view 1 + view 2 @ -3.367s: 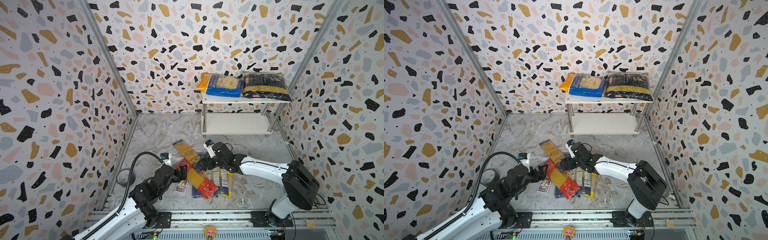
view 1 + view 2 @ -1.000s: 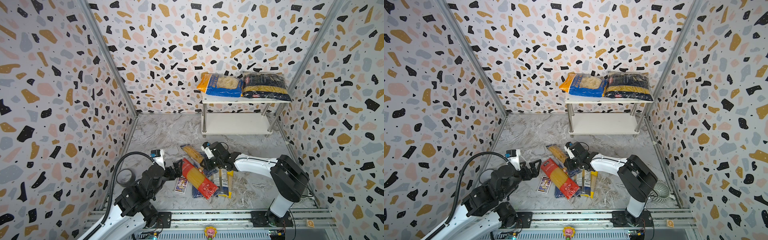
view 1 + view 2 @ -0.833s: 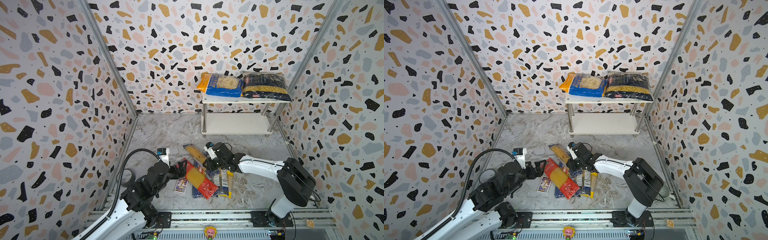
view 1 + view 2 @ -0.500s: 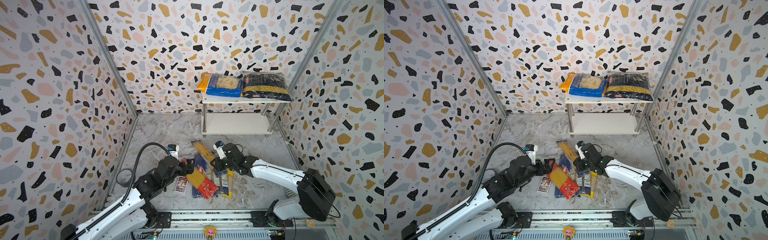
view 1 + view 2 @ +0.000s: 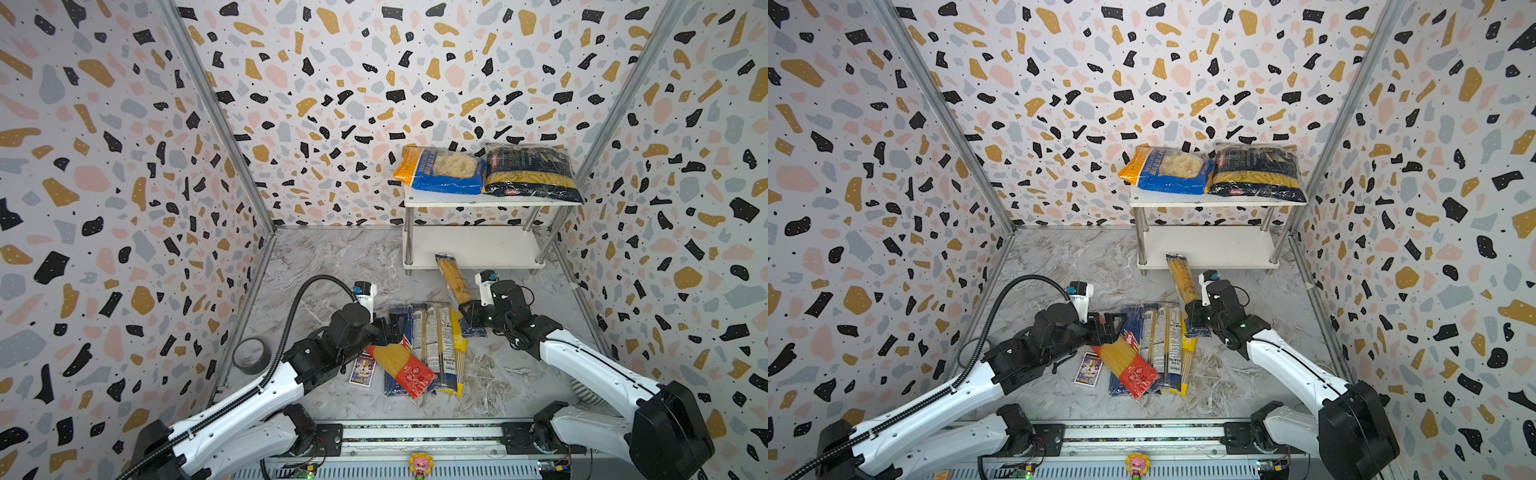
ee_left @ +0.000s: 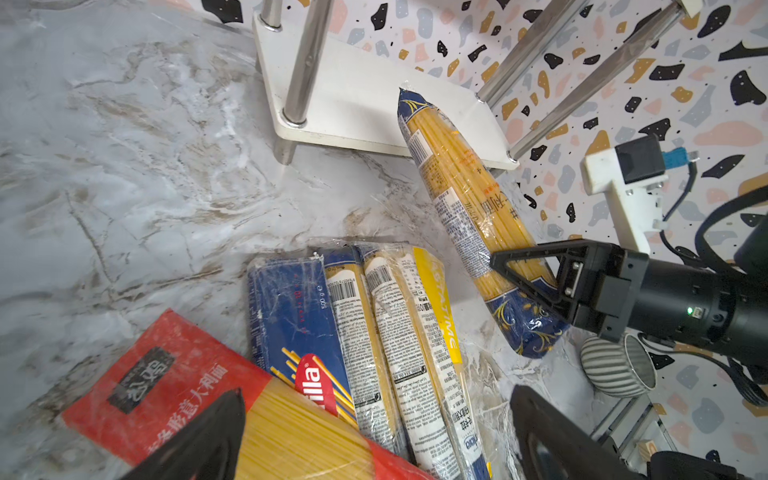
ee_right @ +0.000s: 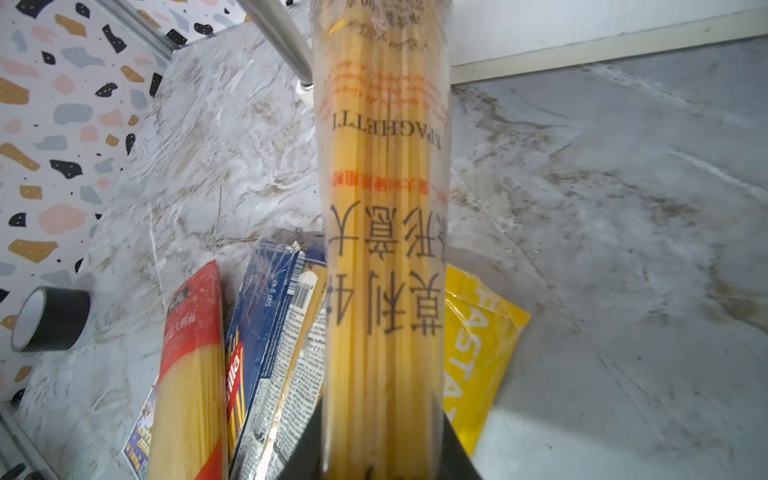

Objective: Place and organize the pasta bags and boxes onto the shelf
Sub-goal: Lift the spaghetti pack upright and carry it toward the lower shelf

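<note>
Spaghetti pack (image 5: 453, 277), a long clear sleeve with dark blue ends, is clamped at its near end in the right claw (image 5: 468, 311) in both top views and slants away toward the shelf (image 5: 490, 203). Its far end is over the front edge of the lower board; whether it touches that board cannot be told. On the upper board the blue-orange bag (image 5: 440, 171) and the navy penne bag (image 5: 530, 172) lie side by side, touching. Five more long packs lie in a heap on the table (image 5: 332, 266) between the arms: the red pack (image 5: 405, 368) slants across the Barilla box (image 5: 400, 318), with two clear labelled packs (image 5: 432, 332) and a yellow pack (image 5: 459, 353) beside them. The left claw (image 5: 392, 328), jaws wide apart and holding nothing, hovers over the far end of the red pack. A picture card (image 5: 362, 370) lies just beside the heap and a tape roll (image 5: 251, 355) near the left wall. The left wrist view shows the left claw's two fingers spread above the red pack and Barilla box. Across from them the right claw (image 6: 513, 274) is closed on the held pack just above its blue end. The right wrist view looks along the held pack (image 7: 382, 208), gripped between both fingers, with the heap and the tape roll below it on the table.
</note>
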